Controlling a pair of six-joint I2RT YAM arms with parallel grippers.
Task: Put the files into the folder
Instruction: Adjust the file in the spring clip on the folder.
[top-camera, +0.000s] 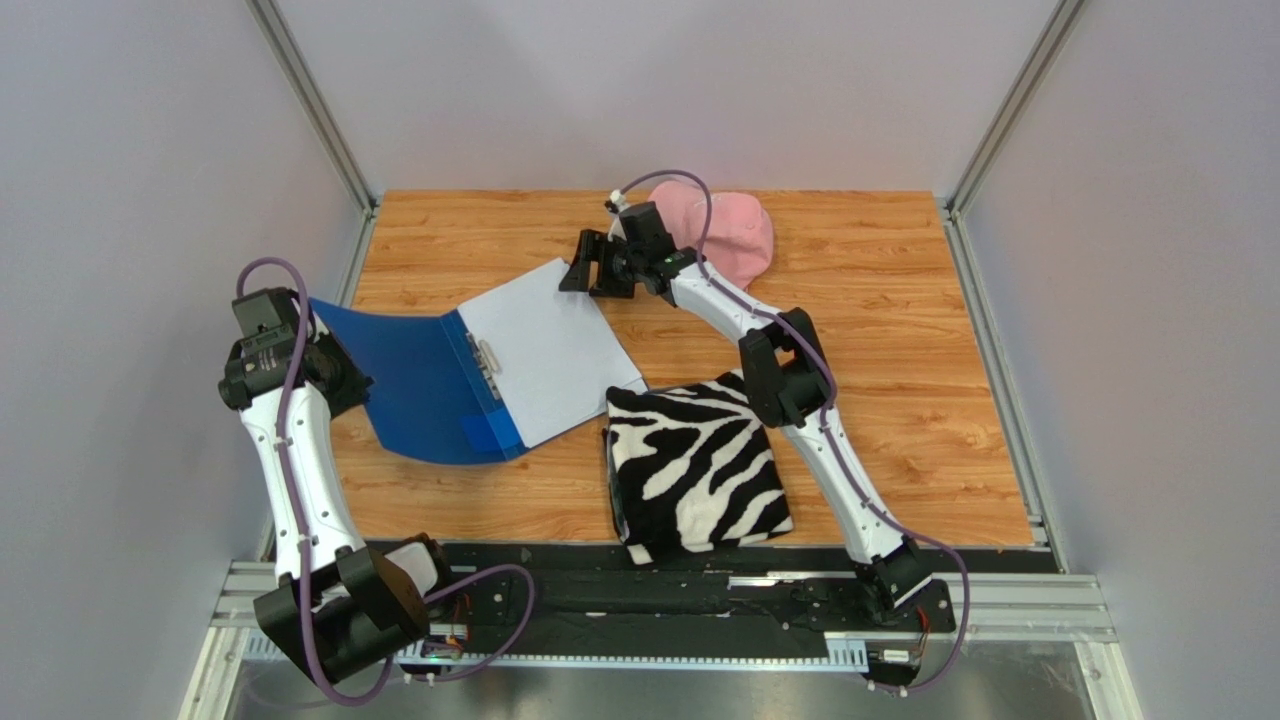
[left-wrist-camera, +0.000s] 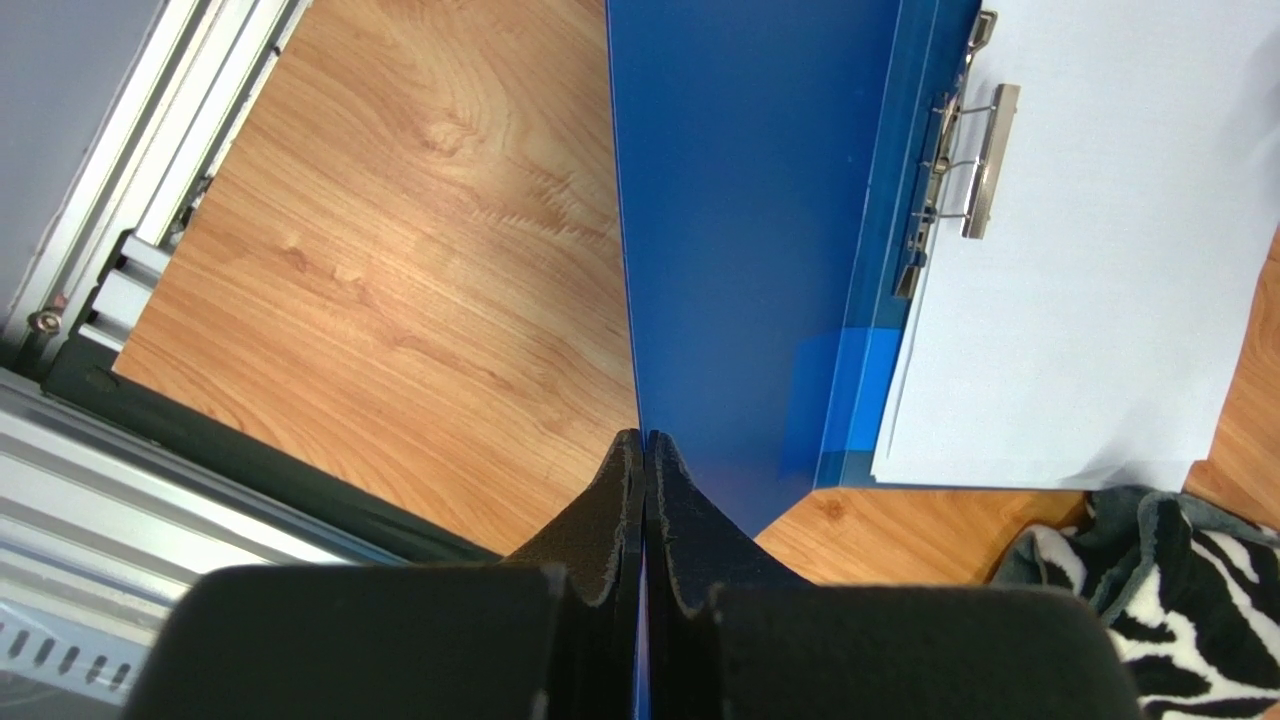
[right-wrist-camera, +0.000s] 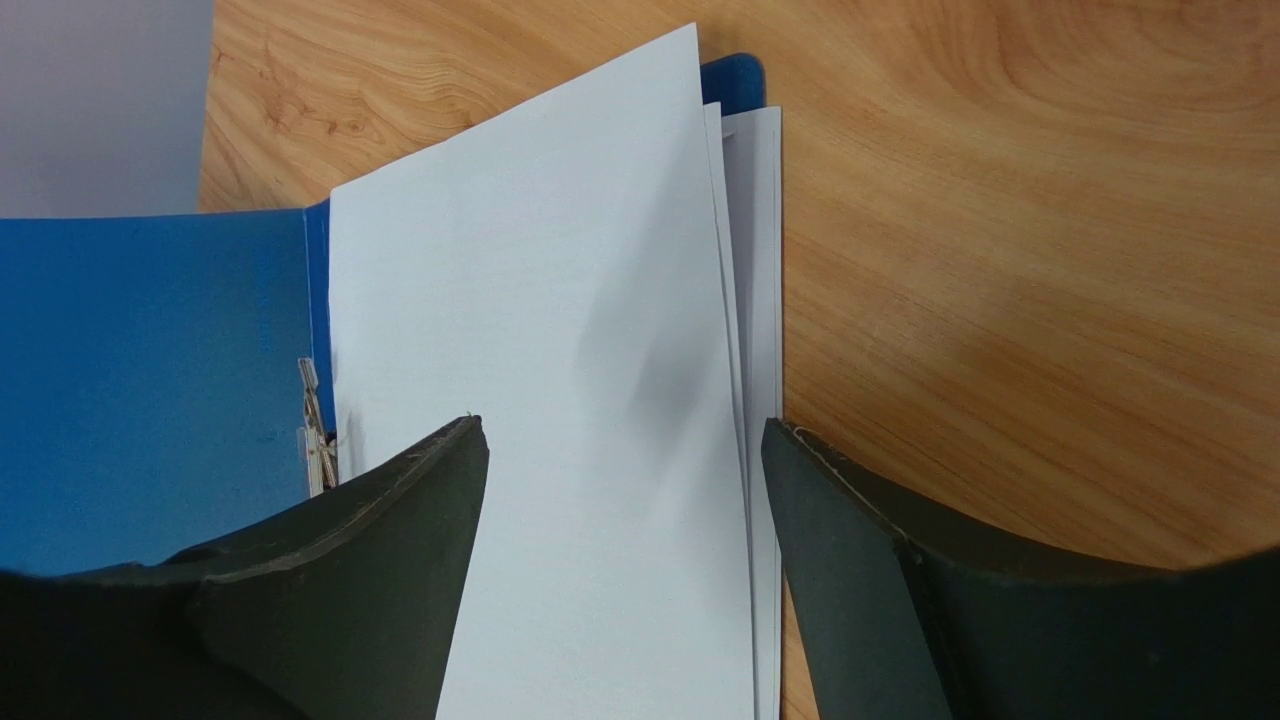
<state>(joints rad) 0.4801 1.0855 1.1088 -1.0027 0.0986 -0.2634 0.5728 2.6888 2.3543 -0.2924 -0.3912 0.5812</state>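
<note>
The blue folder (top-camera: 413, 383) lies open left of centre, its left cover lifted off the table. My left gripper (top-camera: 323, 360) is shut on the edge of that cover (left-wrist-camera: 736, 225), which stands on edge between the pads. The files (top-camera: 549, 348), white sheets showing blank faces, lie on the folder's right half beside the metal clip (left-wrist-camera: 962, 150). My right gripper (top-camera: 589, 270) is open above the far corner of the sheets (right-wrist-camera: 601, 450), one fingertip (right-wrist-camera: 451, 495) over the paper, the other at the stack's right edge. The sheets are slightly fanned.
A folded zebra-striped cloth (top-camera: 694, 465) lies just right of the folder's near corner. A pink cap (top-camera: 721, 233) sits at the back behind the right wrist. Grey walls close in left, right and back; a black rail (top-camera: 676, 578) runs along the near edge.
</note>
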